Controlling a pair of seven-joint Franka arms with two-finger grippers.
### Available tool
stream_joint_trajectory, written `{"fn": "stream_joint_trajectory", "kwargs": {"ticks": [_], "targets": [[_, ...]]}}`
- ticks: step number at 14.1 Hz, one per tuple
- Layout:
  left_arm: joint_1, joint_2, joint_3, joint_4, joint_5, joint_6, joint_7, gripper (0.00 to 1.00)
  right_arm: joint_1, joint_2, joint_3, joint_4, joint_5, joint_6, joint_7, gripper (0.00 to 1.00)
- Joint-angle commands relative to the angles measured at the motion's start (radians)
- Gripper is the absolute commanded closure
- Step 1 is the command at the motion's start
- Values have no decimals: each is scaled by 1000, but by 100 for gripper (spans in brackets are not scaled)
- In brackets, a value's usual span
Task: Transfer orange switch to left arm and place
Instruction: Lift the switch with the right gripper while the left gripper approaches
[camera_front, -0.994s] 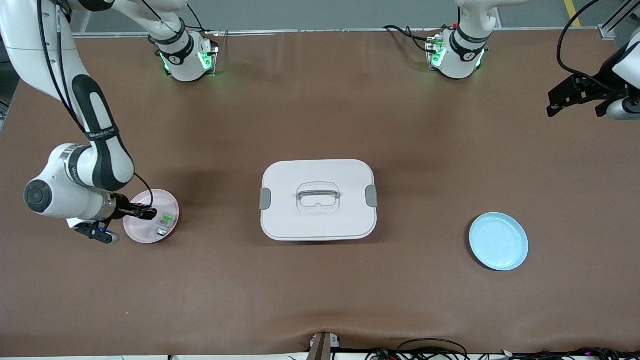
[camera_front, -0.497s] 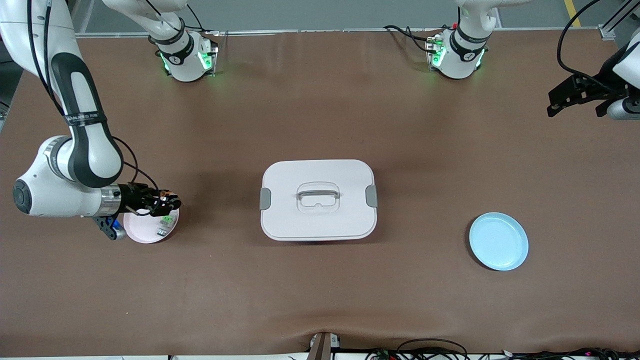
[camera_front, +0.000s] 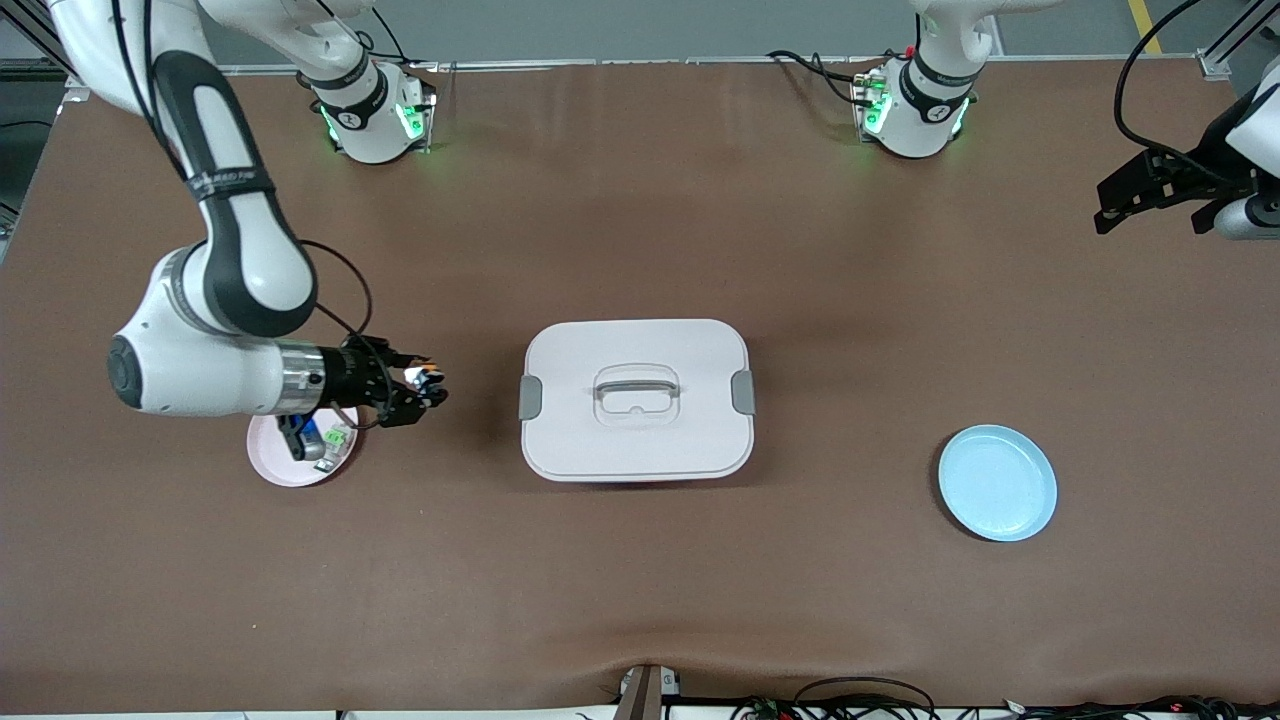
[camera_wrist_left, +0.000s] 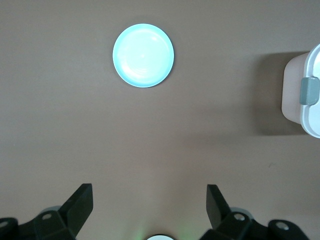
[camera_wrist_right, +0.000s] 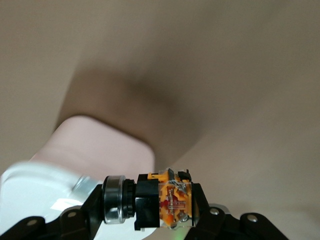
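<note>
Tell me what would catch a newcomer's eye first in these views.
Probably the big white box in the middle of the table. Next, the right gripper, shut on the orange switch, up in the air between the pink plate and the box. The blue plate lies toward the left arm's end, and the left gripper waits open above that end.

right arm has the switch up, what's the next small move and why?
Probably carry it on over the box with height to spare, toward the left arm's end. The right hand is shut on the orange switch, in the air between the pink plate and the box; the left hand waits open, high above the blue plate.
</note>
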Motion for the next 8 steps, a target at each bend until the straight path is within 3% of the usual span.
{"fn": "stream_joint_trajectory", "kwargs": {"ticks": [1,4,8], "targets": [[2,7,-2,7,-22,1,0,0,102,-5,-11,80,25,-7,221,100],[-5,40,-12,9,-26,38,-3,0,184,4,-11,176,28,-1,407,100],[-19,100,-24,28,-19,69,-8,0,262,21,-14,235,132,25,550,100]]}}
